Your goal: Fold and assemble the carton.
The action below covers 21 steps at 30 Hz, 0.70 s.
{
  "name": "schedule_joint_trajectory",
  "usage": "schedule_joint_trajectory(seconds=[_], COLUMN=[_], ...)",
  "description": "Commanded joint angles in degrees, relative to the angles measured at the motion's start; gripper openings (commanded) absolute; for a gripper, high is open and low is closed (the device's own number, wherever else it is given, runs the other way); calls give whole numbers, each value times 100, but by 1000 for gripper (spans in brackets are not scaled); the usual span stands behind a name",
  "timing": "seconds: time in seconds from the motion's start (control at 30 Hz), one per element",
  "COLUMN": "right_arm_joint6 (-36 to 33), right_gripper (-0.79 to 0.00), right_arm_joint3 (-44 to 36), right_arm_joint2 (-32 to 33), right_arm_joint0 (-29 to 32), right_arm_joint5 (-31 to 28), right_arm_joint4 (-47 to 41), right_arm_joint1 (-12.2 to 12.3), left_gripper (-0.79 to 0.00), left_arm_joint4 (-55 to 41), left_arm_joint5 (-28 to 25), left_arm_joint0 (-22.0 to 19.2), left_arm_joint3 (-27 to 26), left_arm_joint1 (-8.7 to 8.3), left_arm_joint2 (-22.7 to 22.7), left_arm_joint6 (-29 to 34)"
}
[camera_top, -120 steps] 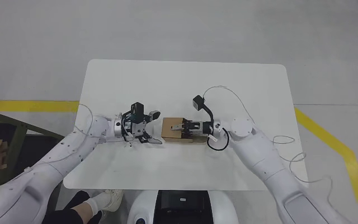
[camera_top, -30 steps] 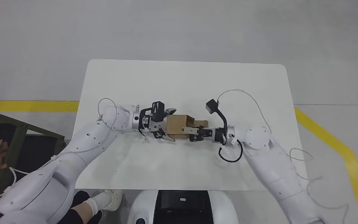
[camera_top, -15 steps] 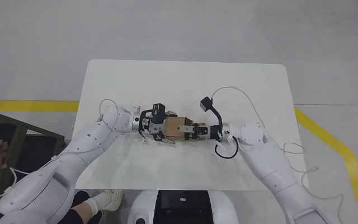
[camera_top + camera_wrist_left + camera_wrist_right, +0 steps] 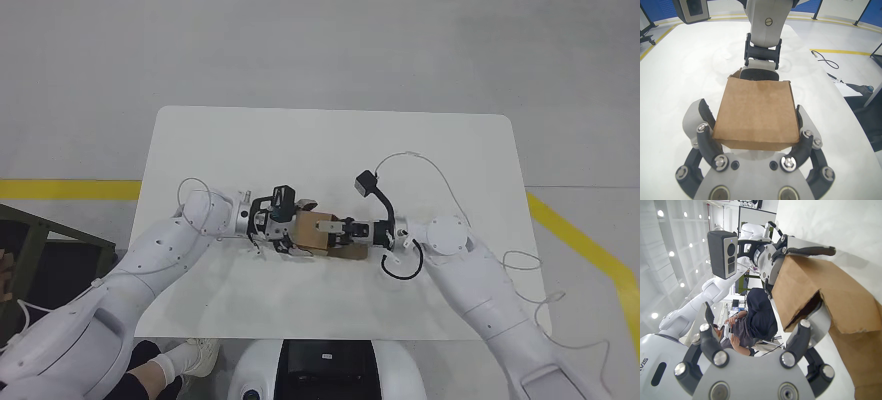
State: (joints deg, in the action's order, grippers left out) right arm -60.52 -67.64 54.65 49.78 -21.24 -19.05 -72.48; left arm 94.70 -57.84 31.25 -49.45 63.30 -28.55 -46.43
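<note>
A brown cardboard carton (image 4: 318, 230) is held up above the white table (image 4: 450, 160), between my two arms. My left gripper (image 4: 299, 228) is open around its near end, a finger (image 4: 705, 115) at each side wall of the carton (image 4: 757, 109). At the opposite end my right gripper (image 4: 341, 232) is open. One of its fingers (image 4: 815, 319) sits inside the carton's open end (image 4: 819, 279), under a loose flap (image 4: 851, 317). The other finger (image 4: 709, 315) hangs free outside. The carton's inside is hidden.
A black cable (image 4: 827, 61) and dark gear (image 4: 863, 91) lie off the table's edge, seen in the left wrist view. Bare table surface surrounds the carton on all sides. A yellow floor line (image 4: 60, 188) runs beside the table.
Four seconds ago my left gripper stood apart from the carton; the carton's end now sits between its open fingers. Since then my right gripper has opened at the carton's other end.
</note>
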Motion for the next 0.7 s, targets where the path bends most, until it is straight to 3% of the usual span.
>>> schedule_joint_trajectory(seconds=[0.0,0.2,0.67], right_arm_joint6=[19,93,142], right_gripper=[0,0,0], right_arm_joint3=[27,99,-619], right_arm_joint2=[-22,30,1121], right_arm_joint0=[-8,-44,687], right_arm_joint5=[-22,-117,-35], right_arm_joint4=[-60,-42,21], right_arm_joint1=[-15,-14,334], left_gripper=[0,0,0], left_arm_joint4=[2,17,68], left_arm_joint5=[4,25,55], left_arm_joint0=[3,12,53], left_arm_joint3=[-2,78,89], left_arm_joint1=[0,5,-18], left_arm_joint2=[-1,-29,-134], left_arm_joint6=[-4,-16,-55])
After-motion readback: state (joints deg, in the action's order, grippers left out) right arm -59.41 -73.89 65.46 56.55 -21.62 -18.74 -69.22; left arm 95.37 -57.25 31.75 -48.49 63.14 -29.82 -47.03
